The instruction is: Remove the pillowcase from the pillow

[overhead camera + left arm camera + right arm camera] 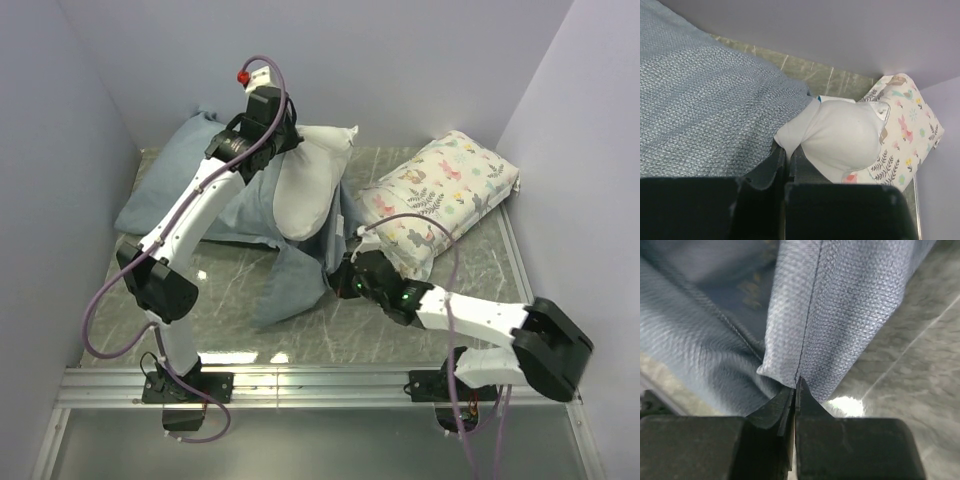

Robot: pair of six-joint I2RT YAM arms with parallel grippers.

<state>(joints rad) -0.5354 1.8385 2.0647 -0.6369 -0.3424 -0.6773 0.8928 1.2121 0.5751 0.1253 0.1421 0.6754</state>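
the right end effector [795, 390] is closed tight on a stitched seam at the edge of the pillowcase [840, 315], and the fabric rises from the pinch in a taut fold. that grip looks meant to anchor the open end low over the marbled surface [920, 375], so the cover has something to be drawn against. the left end effector [786, 159] is pressed together on a tapering corner of the white pillow [840, 140], which sticks out of the cover's mouth. holding the filling with one arm and the cover with the other reads as the set-up for pulling the two apart.

from above, a good part of the pillow is bare and stands up against the left arm. the rest sits inside the grey-blue cover, which spreads toward the left wall, with a loose flap trailing down to the right arm's grip. a smaller printed pillow [440, 195] lies on the right, not held.

from above, the left wrist covers its own grip. in the wrist view the dark fingers fill the bottom edge, so it is hard to say how much pillow they hold. the cover's pale side and its darker side both show, and faint marks in the right wrist view are too blurred to read. how much pillow is inside cannot be told.
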